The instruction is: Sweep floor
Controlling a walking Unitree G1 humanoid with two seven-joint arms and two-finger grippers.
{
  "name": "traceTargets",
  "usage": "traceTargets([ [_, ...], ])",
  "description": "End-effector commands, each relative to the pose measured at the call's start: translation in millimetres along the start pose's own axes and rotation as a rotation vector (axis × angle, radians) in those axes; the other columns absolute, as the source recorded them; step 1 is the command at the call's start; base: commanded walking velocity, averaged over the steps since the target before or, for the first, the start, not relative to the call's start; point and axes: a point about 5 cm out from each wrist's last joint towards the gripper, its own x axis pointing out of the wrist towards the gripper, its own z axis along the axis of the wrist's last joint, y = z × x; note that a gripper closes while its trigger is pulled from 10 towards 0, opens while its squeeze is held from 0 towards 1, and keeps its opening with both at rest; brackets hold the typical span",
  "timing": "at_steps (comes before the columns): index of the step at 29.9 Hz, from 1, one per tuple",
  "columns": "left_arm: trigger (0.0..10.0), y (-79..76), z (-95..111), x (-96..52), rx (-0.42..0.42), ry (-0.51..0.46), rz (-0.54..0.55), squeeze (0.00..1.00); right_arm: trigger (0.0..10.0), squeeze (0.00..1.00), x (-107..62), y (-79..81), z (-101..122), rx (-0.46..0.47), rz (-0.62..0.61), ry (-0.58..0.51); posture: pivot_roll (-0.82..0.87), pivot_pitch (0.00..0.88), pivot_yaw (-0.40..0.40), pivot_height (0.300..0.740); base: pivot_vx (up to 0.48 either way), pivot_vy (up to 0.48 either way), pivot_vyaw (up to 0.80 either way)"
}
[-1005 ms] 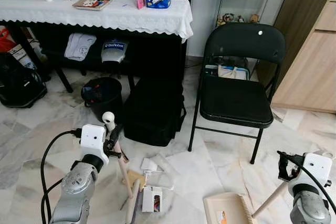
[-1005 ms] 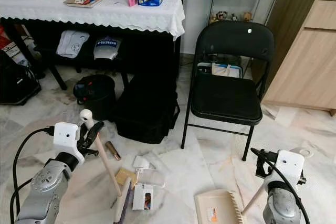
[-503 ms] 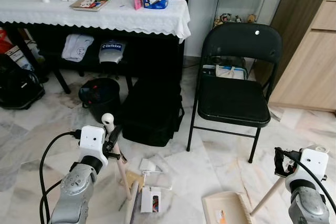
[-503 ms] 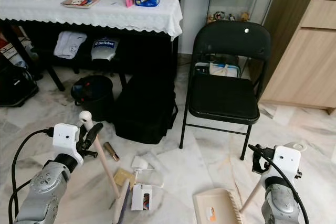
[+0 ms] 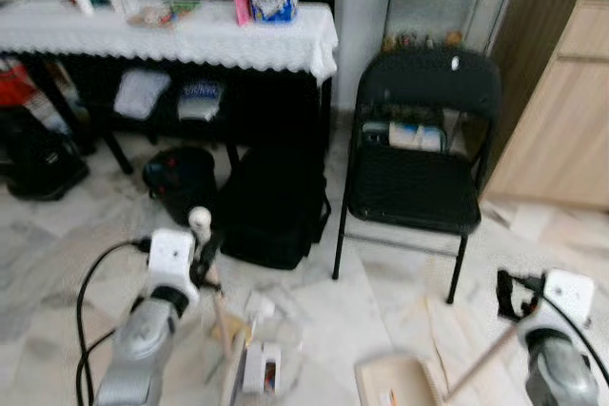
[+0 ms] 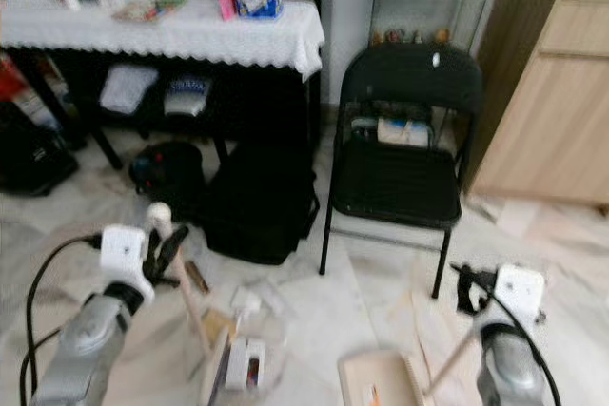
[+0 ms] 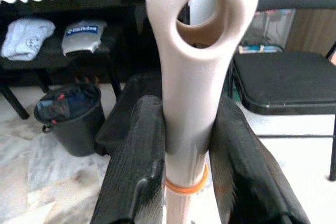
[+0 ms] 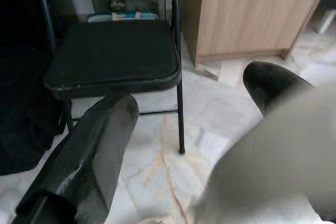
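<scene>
My left gripper (image 5: 204, 256) is shut on the pale broom handle (image 5: 220, 311), just below its looped top (image 7: 202, 30); the black fingers (image 7: 137, 161) clamp it from both sides. The broom slants down to the floor among litter: a small white box (image 5: 261, 369), a brown card (image 5: 234, 331) and white paper scraps (image 5: 259, 308). At the lower right, my right gripper (image 5: 515, 295) is open beside the dustpan handle (image 5: 483, 360). The beige dustpan (image 5: 391, 388) rests on the marble floor. In the right wrist view the handle (image 8: 273, 166) is a pale blur beside one finger (image 8: 269, 83).
A black folding chair (image 5: 419, 178) stands ahead, with a wooden cabinet (image 5: 561, 111) to its right. A black bag (image 5: 273, 204) and a black bin (image 5: 181, 178) sit before a table with a white cloth (image 5: 171, 33). Another dark bag (image 5: 38, 164) lies far left.
The head views have shifted slightly and gone blurred, so the camera is moving. The left gripper keeps its hold on the broom; the right gripper is open beside the dustpan handle.
</scene>
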Motion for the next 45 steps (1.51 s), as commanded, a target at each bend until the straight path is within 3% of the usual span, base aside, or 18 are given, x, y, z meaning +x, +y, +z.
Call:
traceTargets([
  [1,10.0,4.7,4,0.6,0.018,-0.010,0.009,0.00,10.0,0.00,1.7,3.2,4,0.014,0.014,-0.017,0.01,0.000,0.011,0.740,0.000,-0.300,0.00],
  [9,10.0,3.5,3,1.0,0.024,-0.003,0.006,0.00,10.0,0.00,2.3,7.0,3,0.024,0.055,-0.012,0.01,0.000,0.010,0.740,0.000,-0.279,0.00],
  [25,10.0,3.9,1,1.3,0.021,0.006,0.006,0.00,10.0,0.00,1.8,12.9,0,0.016,0.113,0.006,0.00,0.000,0.010,0.740,0.000,0.000,0.00],
  [32,10.0,2.5,0,1.1,0.021,0.011,0.007,0.00,10.0,0.00,2.6,22.9,1,0.035,0.223,-0.012,0.00,0.000,0.009,0.740,0.000,0.000,0.00],
  [45,10.0,2.0,-1,0.0,0.018,0.016,0.011,0.00,10.0,0.00,3.6,35.8,-19,-0.006,0.330,0.089,0.01,0.000,0.003,0.740,0.000,0.000,0.00],
])
